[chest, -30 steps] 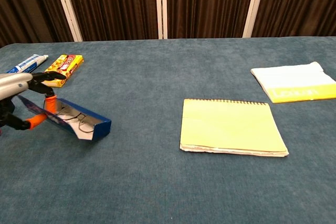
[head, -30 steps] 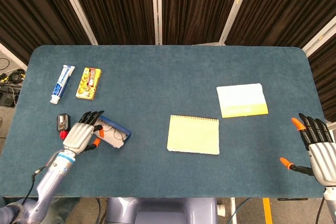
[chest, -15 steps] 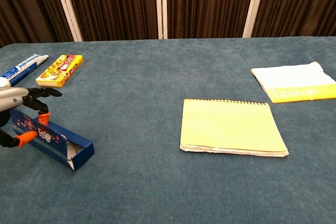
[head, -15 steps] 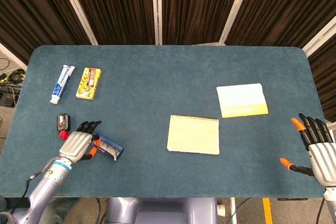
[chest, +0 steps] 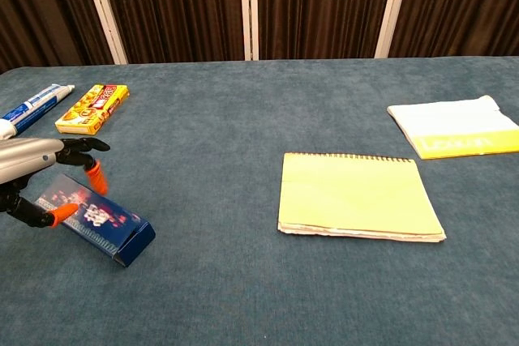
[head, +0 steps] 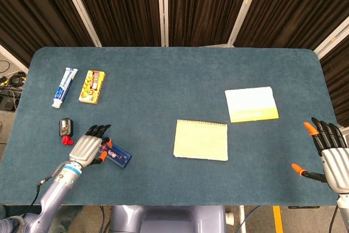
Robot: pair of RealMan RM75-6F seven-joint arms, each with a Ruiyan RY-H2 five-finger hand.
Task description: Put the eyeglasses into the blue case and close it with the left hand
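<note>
The blue case (head: 117, 157) (chest: 101, 218) lies closed near the table's front left, its patterned lid facing up. The eyeglasses are hidden from both views. My left hand (head: 89, 148) (chest: 36, 169) is at the case's left end, with an orange-tipped finger on its far edge and the thumb against its near edge. My right hand (head: 329, 154) hovers at the table's front right corner, fingers spread and holding nothing; the chest view does not show it.
A toothpaste tube (head: 64, 87) (chest: 32, 104) and a yellow box (head: 92, 86) (chest: 92, 108) lie at the back left. A small black and red device (head: 65, 129) sits beside my left hand. A yellow notebook (head: 200, 140) (chest: 357, 195) and a white-yellow booklet (head: 251, 104) (chest: 454, 127) lie mid-right.
The case's lid has come down over the eyeglasses, and the case now lies closed. My left hand drew the case toward the front edge. The right hand stayed still.
</note>
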